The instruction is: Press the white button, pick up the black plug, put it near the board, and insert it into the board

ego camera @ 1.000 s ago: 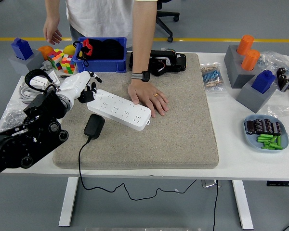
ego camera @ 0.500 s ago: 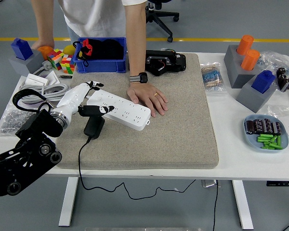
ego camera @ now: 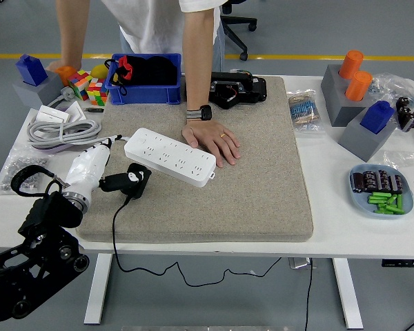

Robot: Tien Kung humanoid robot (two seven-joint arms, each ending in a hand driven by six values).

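**Left hand down by the plug, person pinning the power strip**

Starting at the table's point(ego camera: 193, 238) left edge: a coiled grey cable with a white adapter point(ego camera: 58, 127) lay near the far-left corner, with a blue block on a grey base point(ego camera: 33, 77) and some colourful puzzle cubes point(ego camera: 90, 88) behind it. The robot's left hand point(ego camera: 96, 169) came in from the lower left, white-shelled, sitting at the left edge of the grey mat point(ego camera: 214, 158). Its dark thumb reached over to touch the black plug point(ego camera: 133, 179); the other fingers pointed up toward the board and looked loosely extended, so not really a closed grip as far as I could see. The plug lay on the mat just below the left end of the white power strip point(ego camera: 170, 156), its black cord trailing off the table's near edge.

The strip lay diagonally across the mat. A person at the far side had one hand point(ego camera: 212, 141) flat on the mat, touching its right end, with a watch on the wrist. A blue bin point(ego camera: 145, 89) and a black device point(ego camera: 236, 89) were at the far edge.

Toward the right edge: grey stands with orange cylinders point(ego camera: 352, 72), another blue block point(ego camera: 377, 116), and a plate point(ego camera: 383, 189) of green and black parts. No readable writing anywhere.
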